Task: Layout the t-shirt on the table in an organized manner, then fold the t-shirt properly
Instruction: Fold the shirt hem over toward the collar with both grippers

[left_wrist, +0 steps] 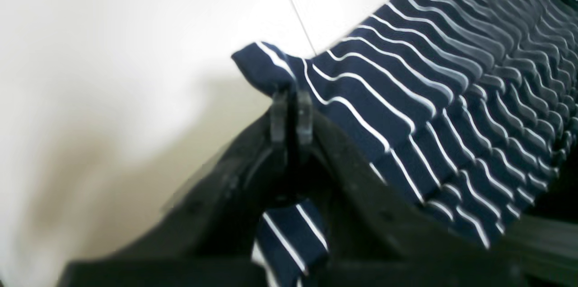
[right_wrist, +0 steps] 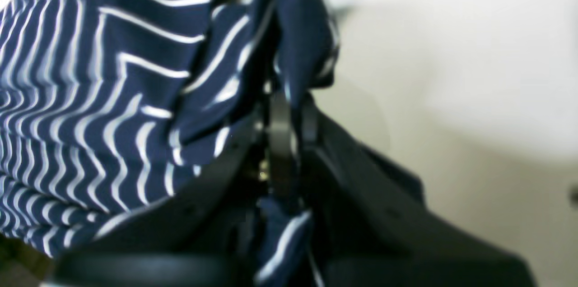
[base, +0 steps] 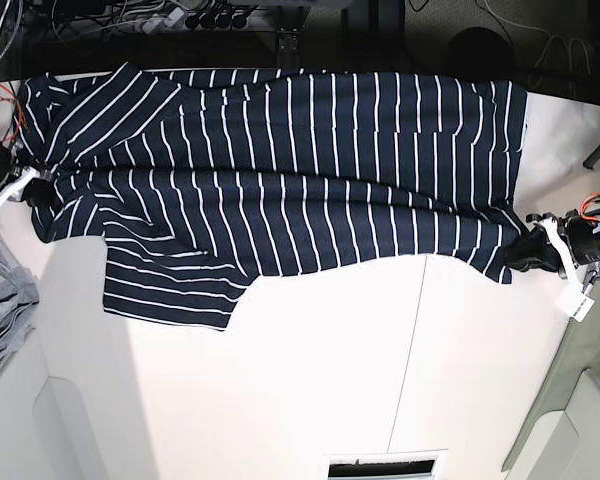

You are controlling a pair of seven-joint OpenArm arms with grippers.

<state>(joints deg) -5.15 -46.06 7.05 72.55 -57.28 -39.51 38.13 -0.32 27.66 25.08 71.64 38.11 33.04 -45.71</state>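
Note:
The navy t-shirt (base: 280, 170) with thin white stripes lies stretched sideways across the far half of the white table (base: 330, 380), one sleeve hanging toward the near left. At the base view's right, my left gripper (base: 528, 250) is shut on the shirt's hem corner. The left wrist view shows that gripper (left_wrist: 291, 97) pinching the corner of the t-shirt (left_wrist: 429, 97) above the table (left_wrist: 135, 30). My right gripper (base: 38, 190), at the base view's left, is shut on bunched fabric at the shoulder end. In the right wrist view that gripper (right_wrist: 289, 97) clamps folds of the t-shirt (right_wrist: 113, 88).
A light grey cloth (base: 5, 300) lies at the table's left edge. A thin dark seam (base: 405, 370) runs across the tabletop. Cables and dark equipment (base: 180, 15) sit beyond the far edge. A white tag (base: 577, 305) hangs by the left arm.

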